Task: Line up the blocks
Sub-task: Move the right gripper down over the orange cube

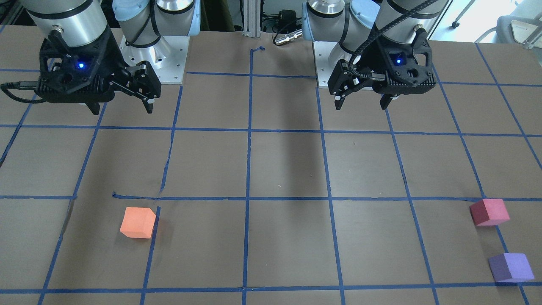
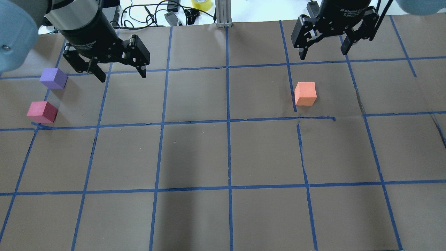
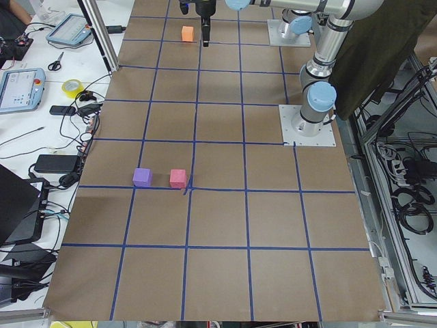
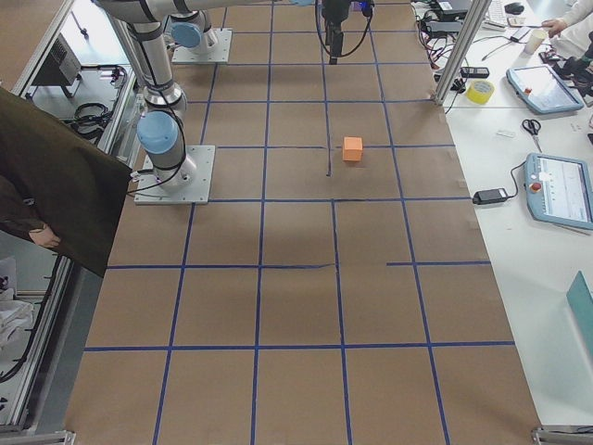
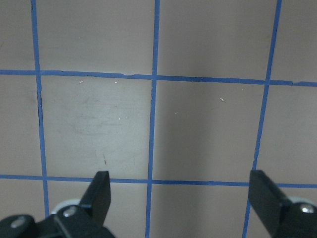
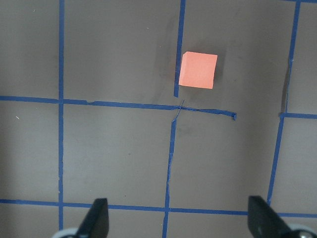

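The orange block (image 2: pixel 305 93) sits on the brown gridded table on my right side, also in the front view (image 1: pixel 137 222) and the right wrist view (image 6: pixel 198 70). The red-pink block (image 2: pixel 41 112) and the purple block (image 2: pixel 53 78) sit close together at the far left, apart from each other; they also show in the front view, red-pink (image 1: pixel 489 212) and purple (image 1: pixel 511 267). My left gripper (image 2: pixel 122 77) hangs open and empty above the table, to the right of the purple block. My right gripper (image 2: pixel 323 55) is open and empty, high above the table beyond the orange block.
The two arm base plates (image 1: pixel 156 59) stand at the robot's edge of the table. An aluminium post (image 2: pixel 223 14) rises at the far edge. Beyond that edge lie cables, a yellow tape roll (image 2: pixel 201 4) and tablets (image 4: pixel 561 190). Blue tape lines (image 2: pixel 228 122) grid the table.
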Action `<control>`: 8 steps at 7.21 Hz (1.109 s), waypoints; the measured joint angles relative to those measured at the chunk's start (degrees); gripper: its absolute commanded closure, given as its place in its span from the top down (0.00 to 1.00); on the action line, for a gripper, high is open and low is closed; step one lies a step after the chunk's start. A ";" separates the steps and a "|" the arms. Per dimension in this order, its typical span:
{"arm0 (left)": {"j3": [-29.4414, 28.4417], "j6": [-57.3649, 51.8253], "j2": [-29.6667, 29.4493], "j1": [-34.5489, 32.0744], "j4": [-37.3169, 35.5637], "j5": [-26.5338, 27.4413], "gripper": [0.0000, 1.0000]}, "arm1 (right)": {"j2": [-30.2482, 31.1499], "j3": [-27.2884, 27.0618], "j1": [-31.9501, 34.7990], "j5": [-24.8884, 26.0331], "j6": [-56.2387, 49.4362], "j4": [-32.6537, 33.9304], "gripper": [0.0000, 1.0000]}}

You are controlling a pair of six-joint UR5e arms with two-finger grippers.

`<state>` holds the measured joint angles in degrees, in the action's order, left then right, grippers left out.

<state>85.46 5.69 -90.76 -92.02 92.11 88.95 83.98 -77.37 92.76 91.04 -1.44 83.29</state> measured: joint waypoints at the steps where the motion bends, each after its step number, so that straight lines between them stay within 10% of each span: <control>1: 0.00 0.02 -0.02 0.00 0.00 0.01 1.00 | -0.01 0.01 0.03 -0.03 0.02 -0.10 1.00; 8: 0.20 0.03 -0.01 0.00 0.00 0.14 1.00 | 1.11 -7.78 -0.58 0.42 -2.52 7.27 1.00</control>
<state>85.66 5.71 -90.77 -92.02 92.11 89.09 85.09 -85.15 92.19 91.46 -3.96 90.56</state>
